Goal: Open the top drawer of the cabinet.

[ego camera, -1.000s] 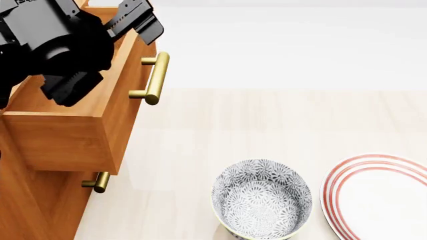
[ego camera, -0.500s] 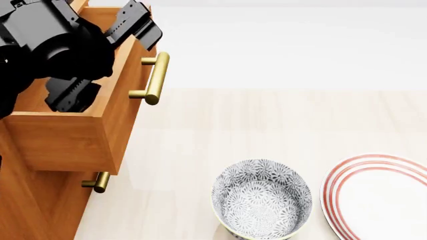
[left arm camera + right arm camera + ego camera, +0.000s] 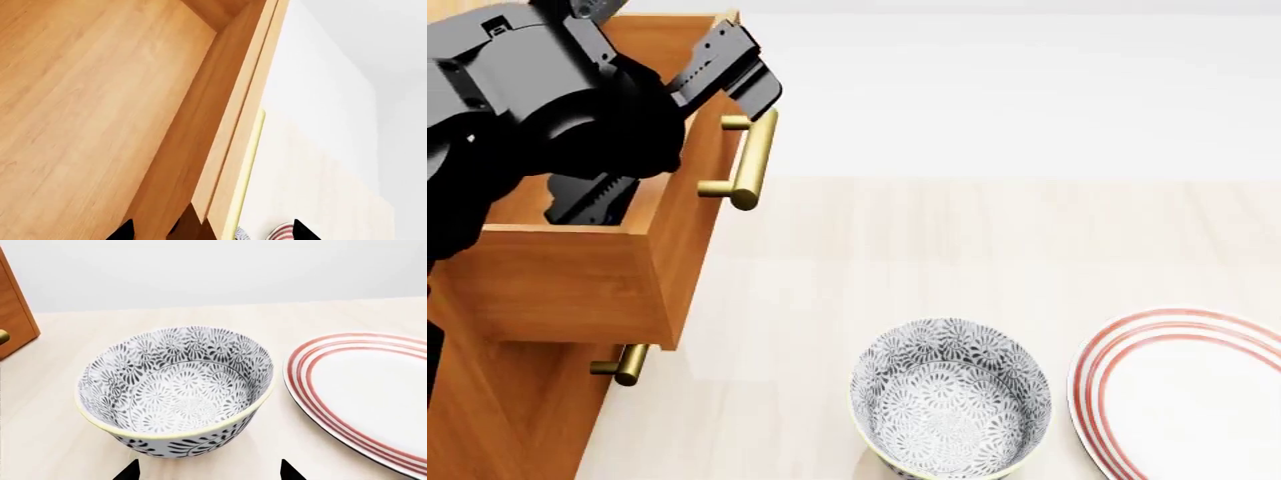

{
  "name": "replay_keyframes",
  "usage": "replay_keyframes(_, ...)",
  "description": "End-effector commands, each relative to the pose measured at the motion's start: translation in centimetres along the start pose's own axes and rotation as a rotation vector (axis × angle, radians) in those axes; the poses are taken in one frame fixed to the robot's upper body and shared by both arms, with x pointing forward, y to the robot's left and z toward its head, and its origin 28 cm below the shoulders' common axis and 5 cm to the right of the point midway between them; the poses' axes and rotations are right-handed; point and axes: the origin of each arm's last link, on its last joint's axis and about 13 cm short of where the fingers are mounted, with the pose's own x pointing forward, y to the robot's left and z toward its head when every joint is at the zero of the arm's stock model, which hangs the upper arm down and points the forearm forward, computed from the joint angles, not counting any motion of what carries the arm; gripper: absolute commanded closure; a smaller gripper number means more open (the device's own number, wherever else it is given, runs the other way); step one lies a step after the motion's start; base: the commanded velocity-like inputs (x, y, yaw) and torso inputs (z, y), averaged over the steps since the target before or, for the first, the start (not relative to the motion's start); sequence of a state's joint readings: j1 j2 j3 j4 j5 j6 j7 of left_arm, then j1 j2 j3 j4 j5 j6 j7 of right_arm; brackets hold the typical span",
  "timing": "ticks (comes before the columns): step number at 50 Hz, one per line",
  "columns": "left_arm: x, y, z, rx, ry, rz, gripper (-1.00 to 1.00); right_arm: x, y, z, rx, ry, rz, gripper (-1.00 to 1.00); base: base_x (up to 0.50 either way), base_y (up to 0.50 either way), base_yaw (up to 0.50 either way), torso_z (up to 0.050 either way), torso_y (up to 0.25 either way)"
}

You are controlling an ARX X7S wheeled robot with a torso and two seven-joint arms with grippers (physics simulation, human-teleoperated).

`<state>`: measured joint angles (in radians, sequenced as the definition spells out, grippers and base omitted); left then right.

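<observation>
While the top drawer [image 3: 587, 270] already stands well out of the cabinet [image 3: 481, 420] at the left of the head view, its open box clear to see and its brass bar handle [image 3: 747, 160] facing the floor space to the right, the pull looks to me like the step in hand, and only just begun. The left gripper [image 3: 674, 120] hangs over the drawer's front board, one finger outside near the handle and the other down inside the box, so the jaws straddle the board; they look parted, with nothing clamped that I can make out, though the dark arm hides much of it. In the left wrist view the drawer's bare inner floor fills the frame, the front board and the pale strip of the handle running alongside. The right gripper [image 3: 208, 471] shows only two dark fingertips at the edge of its own view, spread apart and holding nothing, above the patterned bowl [image 3: 177, 390].

My judgement is that the next move calls for a long further draw straight along the drawer's run, and only then a clean lift away without knocking the board.

Counted: one cabinet, one open top drawer, two brass handles in view including the lower handle [image 3: 623, 364] beneath the open box, one bowl, one red-ringed plate [image 3: 1188, 395], two grippers
</observation>
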<state>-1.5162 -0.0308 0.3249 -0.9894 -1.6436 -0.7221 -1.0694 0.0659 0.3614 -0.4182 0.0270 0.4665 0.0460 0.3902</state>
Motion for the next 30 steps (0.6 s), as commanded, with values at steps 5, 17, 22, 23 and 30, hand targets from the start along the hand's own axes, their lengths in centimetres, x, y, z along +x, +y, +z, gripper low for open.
replay_keyframes(5, -0.1, -1.1, -1.6, 0.028, 0.056, -0.102, -1.00, 0.0, 0.1, 0.0, 0.004, -0.011, 0.009, -1.00, 0.00, 0.00, 0.00, 0.000, 0.000)
replay_keyframes(17, -0.2, -1.6, -2.5, 0.067, 0.070, -0.132, -1.00, 0.2, -0.1, 0.0, 0.005, -0.013, 0.004, -1.00, 0.00, 0.00, 0.00, 0.000, 0.000)
replay_keyframes(22, -0.4, -1.8, -2.9, 0.087, 0.078, -0.167, -1.00, 0.2, -0.1, 0.1, 0.005, -0.015, 0.001, -1.00, 0.00, 0.00, 0.00, 0.000, 0.000)
replay_keyframes(23, -0.5, -1.9, -3.0, 0.088, 0.080, -0.169, -1.00, 0.3, -0.1, 0.1, 0.005, -0.015, 0.000, -1.00, 0.00, 0.00, 0.00, 0.000, 0.000)
replay_keyframes(30, -0.8, -2.2, -3.4, 0.105, 0.089, -0.194, -1.00, 0.3, -0.1, 0.2, 0.006, -0.016, -0.003, -1.00, 0.00, 0.00, 0.00, 0.000, 0.000)
